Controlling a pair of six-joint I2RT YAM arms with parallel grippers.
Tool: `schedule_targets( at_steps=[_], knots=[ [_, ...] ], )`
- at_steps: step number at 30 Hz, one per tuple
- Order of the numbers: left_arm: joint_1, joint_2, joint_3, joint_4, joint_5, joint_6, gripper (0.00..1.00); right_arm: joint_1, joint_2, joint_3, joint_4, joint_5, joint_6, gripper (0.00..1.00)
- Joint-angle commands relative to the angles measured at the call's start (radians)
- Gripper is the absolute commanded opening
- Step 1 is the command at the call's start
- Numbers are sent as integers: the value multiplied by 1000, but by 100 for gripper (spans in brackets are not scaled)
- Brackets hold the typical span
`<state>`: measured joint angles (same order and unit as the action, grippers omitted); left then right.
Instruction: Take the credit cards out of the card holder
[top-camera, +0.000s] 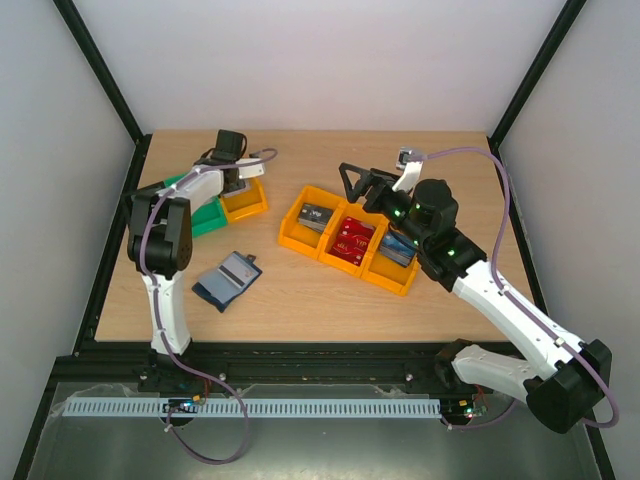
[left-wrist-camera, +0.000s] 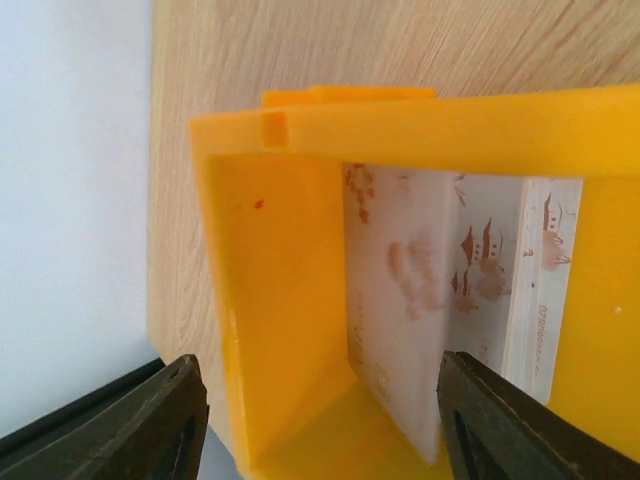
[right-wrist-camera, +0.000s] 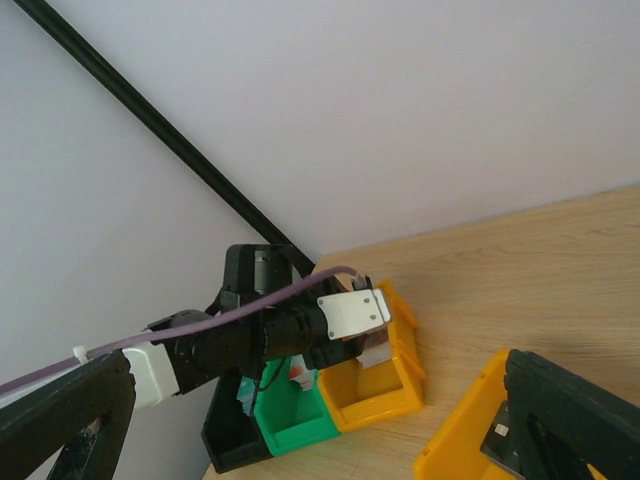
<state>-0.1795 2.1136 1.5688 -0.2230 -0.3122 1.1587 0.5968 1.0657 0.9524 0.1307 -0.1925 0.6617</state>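
The dark navy card holder (top-camera: 226, 279) lies open on the table to the right of the left arm, pale inner pockets up. My left gripper (top-camera: 238, 187) is open over the small orange bin (top-camera: 247, 203). In the left wrist view a white card with reddish print (left-wrist-camera: 440, 290) leans inside that bin (left-wrist-camera: 270, 300), between my spread fingers (left-wrist-camera: 170, 420) and free of them. My right gripper (top-camera: 352, 182) is open and empty above the back edge of the orange tray (top-camera: 296, 213). The tray holds stacks of dark grey, red and blue cards (top-camera: 397, 248).
A green bin (top-camera: 205, 218) and a black bin (right-wrist-camera: 225, 440) stand left of the orange bin (right-wrist-camera: 385, 375). The right wrist view shows the left arm (right-wrist-camera: 250, 340) over them and a corner of the tray (right-wrist-camera: 465, 445). Black frame posts and white walls surround the table.
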Motion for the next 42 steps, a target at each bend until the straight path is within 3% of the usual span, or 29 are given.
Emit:
schedule_targets(
  at_steps=[1, 7, 12, 15, 18, 20, 23, 27, 33, 42],
  knots=[
    [12, -89, 57, -79, 78, -60, 66, -3, -25, 21, -4, -8, -13, 99],
    [13, -159, 94, -160, 191, -141, 79, -3, -33, 21, -3, -19, -11, 99],
    [13, -304, 166, -325, 393, -476, 84, -3, -38, 20, -20, -42, -20, 99],
    [13, -435, 139, -487, 509, -660, 85, -3, -17, 13, -8, -129, -22, 99],
    [28, -572, 5, -620, 583, -736, 85, 4, 48, 16, 22, -313, -20, 95],
    [61, -664, -109, -702, 626, -717, 90, 30, 111, 28, 7, -366, -17, 90],
    [130, -759, -273, -799, 636, -644, 99, 122, 225, 90, -124, -330, -81, 85],
    [270, -778, -466, -863, 667, -567, 99, 229, 370, 149, -206, -282, -131, 82],
    [319, -700, -677, -712, 684, -578, 99, 326, 608, 216, -239, -270, -110, 78],
    [322, -584, -791, -578, 678, -551, 99, 404, 924, 462, -408, -273, -128, 73]
  ],
)
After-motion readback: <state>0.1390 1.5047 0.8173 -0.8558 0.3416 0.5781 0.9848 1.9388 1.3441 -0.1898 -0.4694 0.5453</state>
